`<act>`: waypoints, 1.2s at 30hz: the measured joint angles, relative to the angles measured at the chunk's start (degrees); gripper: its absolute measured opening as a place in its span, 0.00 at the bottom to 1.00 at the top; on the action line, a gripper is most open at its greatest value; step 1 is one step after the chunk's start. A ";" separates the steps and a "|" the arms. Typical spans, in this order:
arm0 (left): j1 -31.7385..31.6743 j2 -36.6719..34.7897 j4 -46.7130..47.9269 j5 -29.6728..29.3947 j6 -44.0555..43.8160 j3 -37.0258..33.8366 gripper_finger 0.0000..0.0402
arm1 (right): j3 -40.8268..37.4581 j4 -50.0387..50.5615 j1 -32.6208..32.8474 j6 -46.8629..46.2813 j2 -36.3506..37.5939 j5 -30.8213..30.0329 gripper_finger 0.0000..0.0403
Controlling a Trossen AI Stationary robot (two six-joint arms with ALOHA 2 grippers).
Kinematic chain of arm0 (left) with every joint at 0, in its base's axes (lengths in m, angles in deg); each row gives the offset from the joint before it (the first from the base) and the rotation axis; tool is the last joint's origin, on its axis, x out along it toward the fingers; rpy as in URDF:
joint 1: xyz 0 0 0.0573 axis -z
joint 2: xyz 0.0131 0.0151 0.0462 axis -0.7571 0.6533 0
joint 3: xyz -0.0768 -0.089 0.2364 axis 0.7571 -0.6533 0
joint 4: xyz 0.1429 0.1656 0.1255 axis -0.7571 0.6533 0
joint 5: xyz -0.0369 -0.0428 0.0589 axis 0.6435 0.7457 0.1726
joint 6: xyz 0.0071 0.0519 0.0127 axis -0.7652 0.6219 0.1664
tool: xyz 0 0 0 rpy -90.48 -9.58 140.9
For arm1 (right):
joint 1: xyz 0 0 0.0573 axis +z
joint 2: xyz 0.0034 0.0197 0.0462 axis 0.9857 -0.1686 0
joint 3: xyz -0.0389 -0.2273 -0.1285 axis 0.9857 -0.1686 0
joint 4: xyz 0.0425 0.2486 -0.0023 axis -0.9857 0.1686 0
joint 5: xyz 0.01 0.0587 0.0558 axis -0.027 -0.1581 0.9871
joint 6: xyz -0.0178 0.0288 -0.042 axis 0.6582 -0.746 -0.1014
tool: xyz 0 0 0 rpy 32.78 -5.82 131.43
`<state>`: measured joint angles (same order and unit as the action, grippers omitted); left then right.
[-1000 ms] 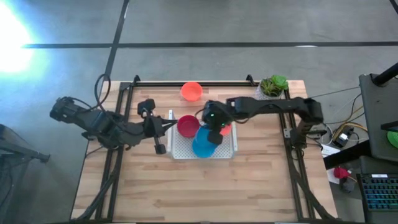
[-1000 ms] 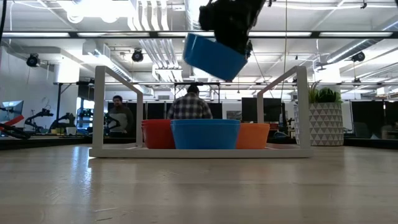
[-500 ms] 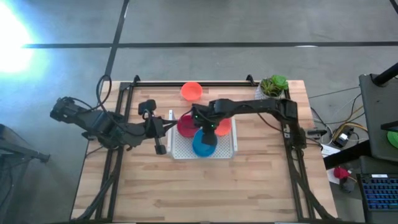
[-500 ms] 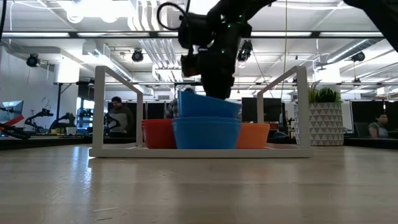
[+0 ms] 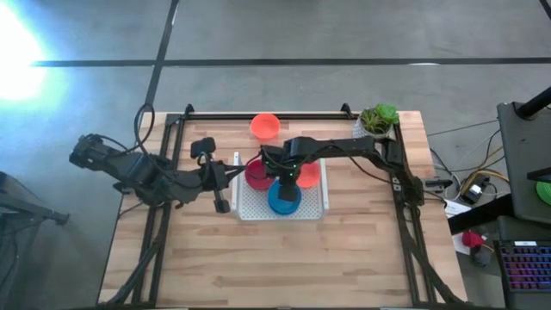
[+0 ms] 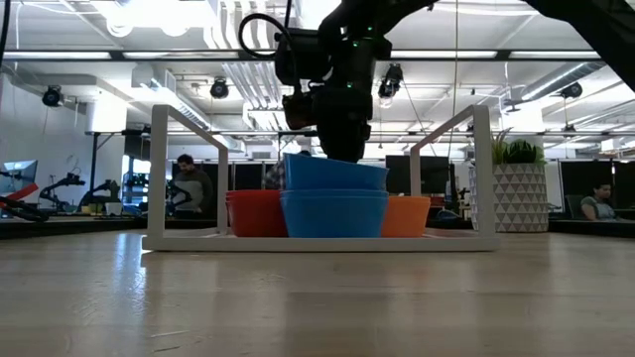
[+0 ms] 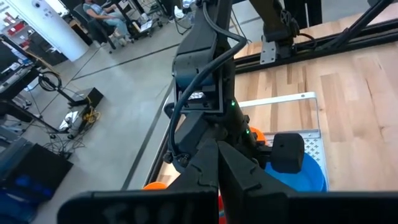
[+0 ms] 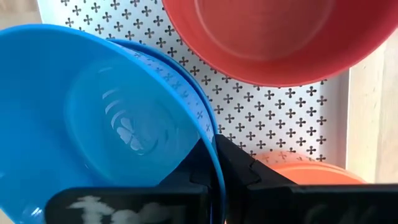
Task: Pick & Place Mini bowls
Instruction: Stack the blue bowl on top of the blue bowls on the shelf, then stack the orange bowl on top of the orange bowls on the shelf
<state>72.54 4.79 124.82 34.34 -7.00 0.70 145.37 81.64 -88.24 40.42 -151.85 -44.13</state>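
A blue mini bowl sits tilted inside a second blue bowl on the white perforated tray. My right gripper stands over the stack, shut on the upper bowl. In the tray, a red bowl stands on the stack's left. An orange bowl stands on its right. Another orange bowl rests on the table beyond the tray. My left gripper waits shut, just left of the tray. My right gripper pinches the upper blue bowl's rim, one finger inside the bowl and one outside. The fingers come from above, pointing down. The bowl rests nested in the lower blue bowl, slightly tilted.
A green plant in a white pot stands at the table's far right corner. The tray's raised white frame rises on both sides of the bowls. Bare wood lies between the tray and the near edge. People sit in the room behind the table.
My right gripper has moved down and a little toward the table's left, still holding the blue bowl. The bowl, lifted clear and steeply tilted a second ago, now sits nearly level inside the lower blue bowl.
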 joint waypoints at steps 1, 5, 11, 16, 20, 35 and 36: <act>0.00 0.00 -0.02 0.00 -0.36 0.00 0.00 | 0.00 0.03 0.02 0.01 0.00 -0.01 0.02; 0.00 0.00 -0.01 0.00 -0.96 0.00 0.00 | -0.02 0.04 0.04 0.18 0.00 0.01 0.02; 0.00 0.00 -0.02 -0.02 -1.06 0.00 0.00 | -0.05 0.15 0.05 0.47 0.00 0.00 0.06; 0.00 0.00 -0.02 -0.02 -1.04 0.00 0.00 | -0.09 0.13 0.17 1.06 0.00 0.01 0.16; 0.00 0.00 0.00 -0.02 -0.96 0.00 0.00 | 0.71 0.92 0.21 1.06 0.28 -0.06 0.24; -0.26 0.00 0.22 -0.55 -1.72 0.00 0.00 | 15.53 15.29 0.22 2.48 1.62 -1.43 0.24; -0.42 0.00 0.24 -0.56 -1.88 0.00 0.00 | 16.35 16.35 0.34 2.69 1.62 -2.41 0.22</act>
<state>72.12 4.79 125.06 33.79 -8.87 0.70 161.72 97.99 -87.90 43.11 -150.24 -46.54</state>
